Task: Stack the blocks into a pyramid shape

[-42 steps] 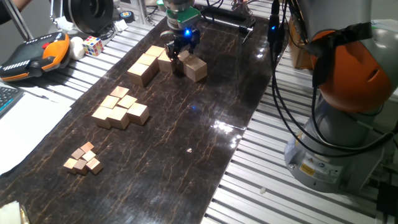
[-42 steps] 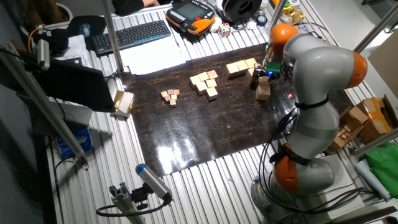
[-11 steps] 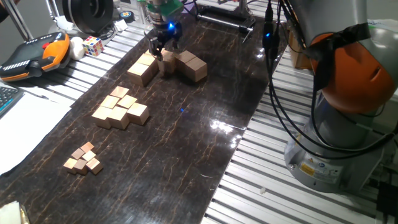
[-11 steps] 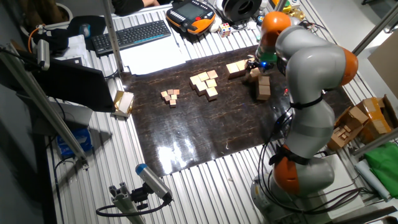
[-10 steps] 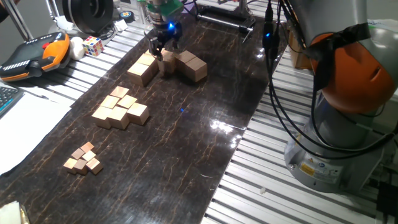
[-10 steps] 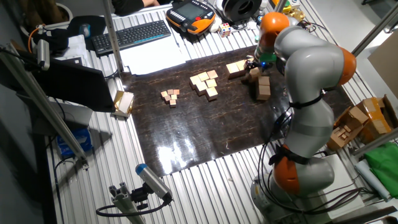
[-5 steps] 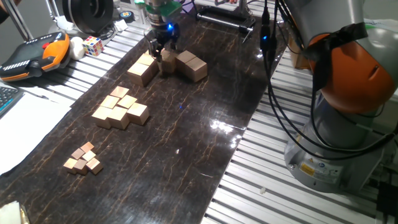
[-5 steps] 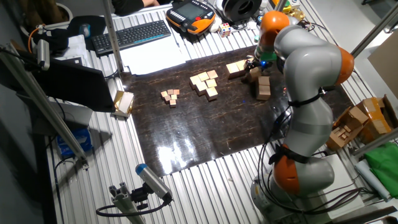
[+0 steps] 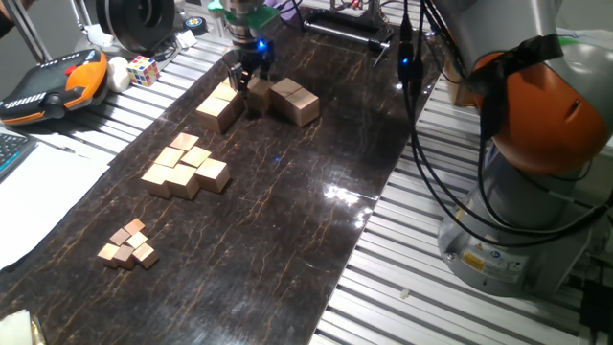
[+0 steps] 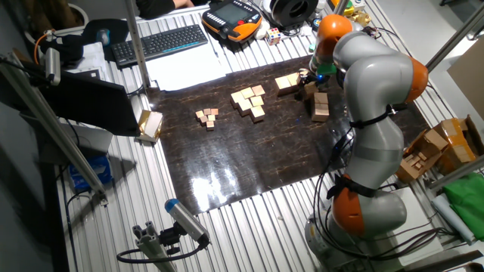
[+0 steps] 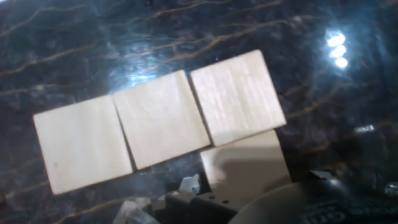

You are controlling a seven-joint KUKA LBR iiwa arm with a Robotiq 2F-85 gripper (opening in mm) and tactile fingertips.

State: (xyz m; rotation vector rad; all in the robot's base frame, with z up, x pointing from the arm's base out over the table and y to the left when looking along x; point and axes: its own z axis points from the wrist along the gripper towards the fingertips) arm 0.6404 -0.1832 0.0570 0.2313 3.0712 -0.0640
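Since four seconds ago the gripper [image 9: 248, 77] has shifted left, away from the spot beside the right-hand pair of blocks and over to the single block just right of the row of blocks [image 9: 221, 103] on the dark marbled mat [image 9: 287, 201].

Nearest in one fixed view, a cluster of tiny cubes [image 9: 129, 243] lies at the mat's left front. Behind it sits a group of medium cubes [image 9: 186, 168], packed close together. Farther back comes the row of large tan blocks, touching side by side, and just right of them the gripper points down over one more block [image 9: 257, 93]. Its dark fingers [image 9: 236, 76] hang low by that block, spread wide and not pinching it. Just beyond to the right, two more blocks [image 9: 295, 101] stand touching each other on the mat.

The hand view looks straight down on three block tops [image 11: 158, 118] in a line, with a fourth block [image 11: 245, 158] tucked against the right-hand one, partly hidden by the gripper's dark body.

In the other fixed view the arm [image 10: 378, 75] bends over the mat's far right corner, with the gripper [image 10: 309, 78] between the row and the pair [image 10: 321, 106]. Farthest back, off the mat, rest a Rubik's cube [image 9: 144, 69] and an orange pendant [image 9: 53, 86].
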